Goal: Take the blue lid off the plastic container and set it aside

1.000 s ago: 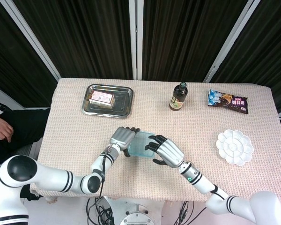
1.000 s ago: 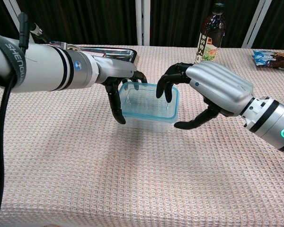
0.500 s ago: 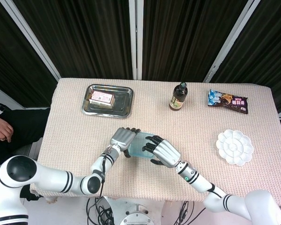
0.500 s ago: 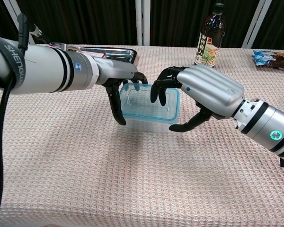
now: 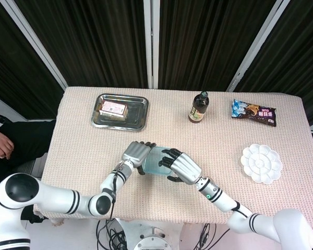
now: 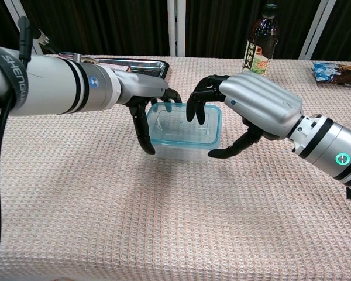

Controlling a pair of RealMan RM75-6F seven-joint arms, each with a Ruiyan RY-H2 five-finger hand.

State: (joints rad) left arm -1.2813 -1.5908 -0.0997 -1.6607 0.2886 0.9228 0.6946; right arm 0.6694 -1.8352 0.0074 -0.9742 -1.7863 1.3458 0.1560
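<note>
The clear plastic container with its blue lid point(image 5: 154, 161) point(image 6: 181, 124) stands upright near the table's front middle. My left hand point(image 5: 136, 153) point(image 6: 141, 89) holds the container's left end, with the thumb down the front corner and the fingers behind the back rim. My right hand point(image 5: 181, 165) point(image 6: 257, 102) arches over the right end. Its fingertips point(image 6: 194, 111) hang just above the lid, and its thumb point(image 6: 225, 151) lies by the front right corner. I cannot tell whether the thumb and fingertips press on the lid.
A steel tray point(image 5: 101, 122) point(image 6: 146, 63) with a small box point(image 5: 112, 109) sits at the back left. A dark bottle point(image 5: 199, 107) point(image 6: 260, 50) and a snack packet point(image 5: 253, 113) point(image 6: 339, 73) stand at the back right. A white palette point(image 5: 261, 163) lies to the right.
My right hand has moved slightly left over the lid, its fingers curling over the lid's right part. The left hand and the container have stayed where they were.
</note>
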